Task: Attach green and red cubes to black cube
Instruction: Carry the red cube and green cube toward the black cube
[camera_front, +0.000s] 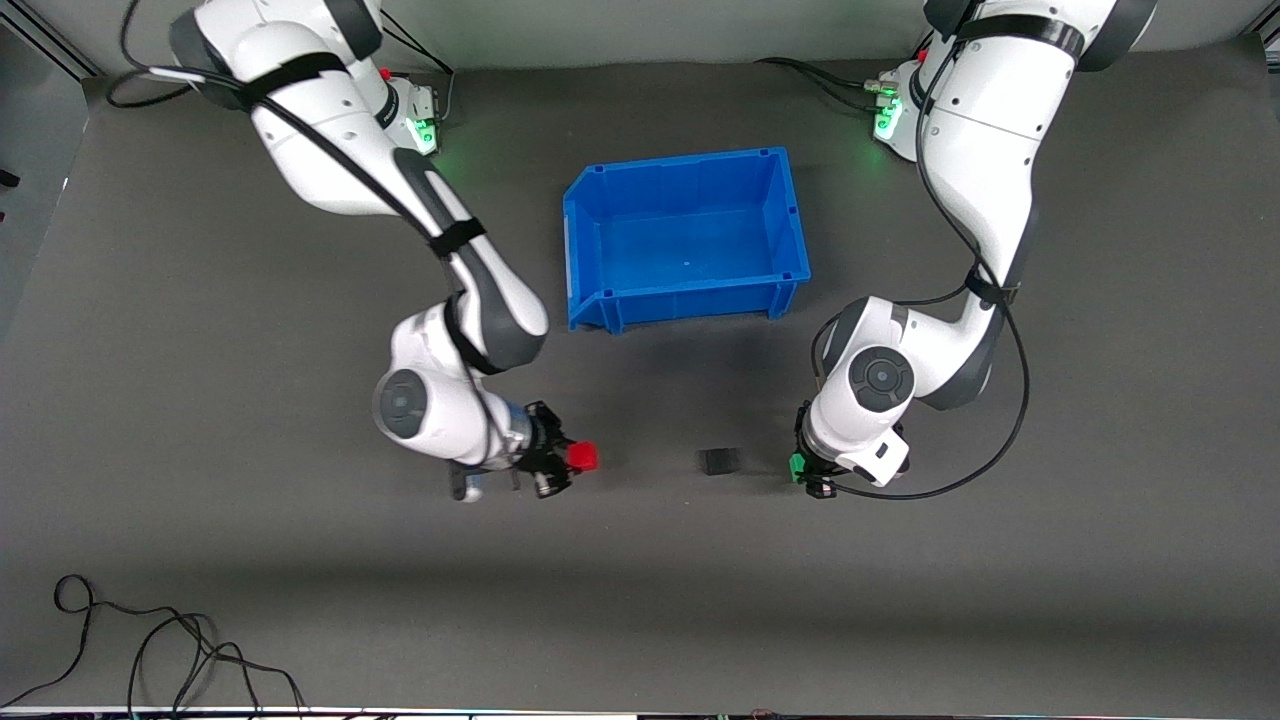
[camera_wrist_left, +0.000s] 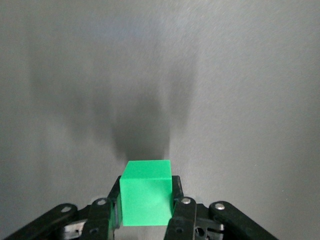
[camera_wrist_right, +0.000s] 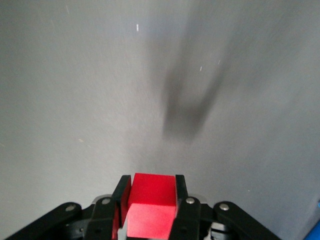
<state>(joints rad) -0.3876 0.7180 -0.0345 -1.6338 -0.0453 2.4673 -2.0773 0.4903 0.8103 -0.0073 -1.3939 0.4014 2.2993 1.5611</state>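
Left pincer (camera_wrist_left: 146, 209) grips the bright green cube (camera_wrist_left: 145, 192), right pincer (camera_wrist_right: 150, 207) the bright red cube (camera_wrist_right: 151, 205); either could shove the loose matte black cube (camera_front: 719, 460) aside.

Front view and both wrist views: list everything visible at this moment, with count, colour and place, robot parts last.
black cube: one, matte black, on the table, nearer the front camera than the bin.
blue bin: one, blue, mid-table between the arms' bases.
table: one, dark grey mat.
cables: black, on the table edge nearest the front camera, toward the right arm's end.
green cube: one, bright green, clamped in the left gripper.
red cube: one, bright red, clamped in the right gripper.
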